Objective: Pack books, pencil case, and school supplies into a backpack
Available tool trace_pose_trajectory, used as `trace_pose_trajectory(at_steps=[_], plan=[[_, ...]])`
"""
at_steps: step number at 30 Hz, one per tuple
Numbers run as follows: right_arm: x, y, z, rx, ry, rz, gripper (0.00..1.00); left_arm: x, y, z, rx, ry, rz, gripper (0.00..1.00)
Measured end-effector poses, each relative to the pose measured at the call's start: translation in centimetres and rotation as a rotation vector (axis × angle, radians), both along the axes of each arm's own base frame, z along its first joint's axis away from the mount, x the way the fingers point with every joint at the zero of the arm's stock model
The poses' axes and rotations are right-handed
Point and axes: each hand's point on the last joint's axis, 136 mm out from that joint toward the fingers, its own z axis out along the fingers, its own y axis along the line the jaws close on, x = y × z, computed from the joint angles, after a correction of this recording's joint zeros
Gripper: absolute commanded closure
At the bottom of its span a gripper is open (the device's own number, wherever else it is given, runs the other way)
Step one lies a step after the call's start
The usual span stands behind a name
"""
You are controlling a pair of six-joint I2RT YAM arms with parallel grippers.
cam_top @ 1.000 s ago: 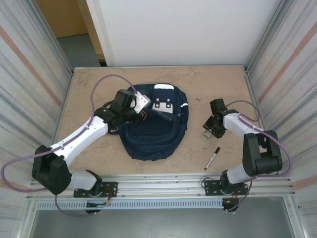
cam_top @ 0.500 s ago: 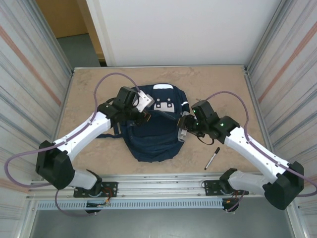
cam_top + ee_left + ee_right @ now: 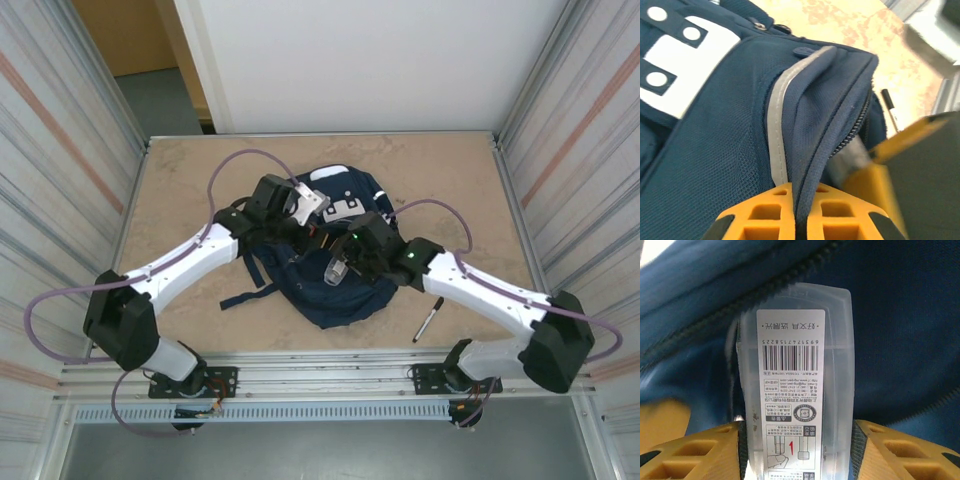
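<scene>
Right wrist view: one clear, silvery-white rectangular bar (image 3: pixel 792 385) stands clamped between the two orange fingers of the right gripper (image 3: pixel 796 440), its far end against the navy fabric of the backpack (image 3: pixel 900 320) beside a dark zipper line. One white label (image 3: pixel 790 365) covers the bar's face and is printed upside down in this view. It carries one barcode with a row of digits above it, several lines of Chinese characters, one round seal mark, and a red numeral 1 beside a small line diagram. The digits are too fine to give with certainty.

Left wrist view: the left gripper (image 3: pixel 802 210) is closed narrowly on a fold of backpack (image 3: pixel 730 140) fabric at the edge of the open zipper (image 3: pixel 850 132). One light grey stripe (image 3: pixel 777 130) runs along that fold. One white patch (image 3: pixel 695 65) bears three round white dots on navy tabs; no brand name can be read. One black marker (image 3: pixel 890 107) lies on the table beyond the bag.

Top external view: one backpack (image 3: pixel 345 300) lies at the middle of the table (image 3: pixel 180 200). The left gripper (image 3: pixel 303 232) grips the edge of its open zipper near the middle. The right gripper (image 3: pixel 340 268) hangs over the bag's centre with the rectangular bar (image 3: pixel 335 270) between its fingers. The marker (image 3: pixel 429 319) rests on the table to the right of the bag, apart from it.
</scene>
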Motion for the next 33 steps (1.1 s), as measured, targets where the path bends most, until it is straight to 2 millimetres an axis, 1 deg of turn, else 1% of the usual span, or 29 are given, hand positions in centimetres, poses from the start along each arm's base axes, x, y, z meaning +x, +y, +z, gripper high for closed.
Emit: trace_pose_trajectory(at_steps=[1, 2, 3, 4, 6, 8, 11, 13, 15, 17, 18, 20, 21, 23, 25, 26, 28, 30, 33], plan=[[0.7, -0.1, -0.7, -0.008, 0.022, -0.026, 0.24, -0.3, -0.4, -0.2, -0.004, 0.012, -0.008, 1.00], [1.1, -0.5, -1.5, -0.025, 0.049, -0.050, 0.18, -0.1, -0.5, -0.5, 0.003, 0.014, 0.002, 1.00], [1.5, -1.1, -2.4, -0.045, 0.078, -0.075, 0.16, 0.2, -0.6, -0.7, 0.002, 0.019, 0.011, 1.00], [1.8, -1.5, -3.0, -0.061, 0.098, -0.093, 0.16, 0.3, -0.7, -0.9, 0.001, 0.025, 0.016, 1.00], [2.1, -1.8, -3.3, -0.084, 0.111, -0.106, 0.16, 0.3, -0.8, -0.9, 0.002, 0.027, 0.023, 1.00], [1.9, -2.0, -3.0, -0.099, 0.096, -0.110, 0.16, 0.3, -0.7, -0.8, 0.000, 0.026, 0.025, 1.00], [1.5, -2.7, -1.4, -0.081, 0.050, -0.120, 0.16, 0.4, -0.6, -0.9, 0.014, 0.017, 0.037, 1.00], [0.7, -4.4, 0.0, -0.060, 0.004, -0.143, 0.15, 0.5, -0.4, -1.2, 0.026, 0.012, 0.049, 1.00], [-0.5, -7.3, 0.9, -0.064, -0.027, -0.185, 0.15, 0.5, -0.2, -1.6, 0.037, 0.013, 0.056, 1.00], [-1.5, -10.2, 1.2, -0.085, -0.042, -0.228, 0.20, 0.5, 0.0, -1.9, 0.048, 0.010, 0.058, 1.00], [-2.0, -11.7, 0.9, -0.105, -0.044, -0.250, 0.22, 0.6, 0.0, -1.9, 0.050, 0.007, 0.057, 1.00], [-3.0, -14.7, -0.6, -0.171, -0.035, -0.295, 0.29, 0.7, 0.1, -2.0, 0.056, 0.000, 0.059, 1.00], [-3.7, -16.2, -1.8, -0.215, -0.010, -0.317, 0.30, 0.7, 0.1, -2.0, 0.057, -0.002, 0.058, 1.00], [-5.2, -18.6, -4.7, -0.303, 0.066, -0.342, 0.30, 0.7, 0.1, -2.2, 0.058, -0.003, 0.060, 1.00], [-6.7, -20.2, -7.3, -0.371, 0.151, -0.353, 0.30, 0.6, 0.2, -2.4, 0.057, -0.003, 0.060, 1.00], [-7.4, -20.7, -8.4, -0.393, 0.189, -0.354, 0.31, 0.6, 0.2, -2.6, 0.057, -0.003, 0.060, 1.00], [-8.6, -21.2, -9.8, -0.417, 0.247, -0.345, 0.31, 0.6, 0.2, -2.8, 0.058, -0.002, 0.064, 1.00], [-9.1, -21.1, -10.5, -0.421, 0.274, -0.332, 0.32, 0.7, 0.3, -3.0, 0.058, -0.003, 0.067, 1.00], [-9.3, -20.6, -11.2, -0.426, 0.295, -0.313, 0.37, 0.7, 0.2, -3.0, 0.056, -0.001, 0.071, 1.00]])
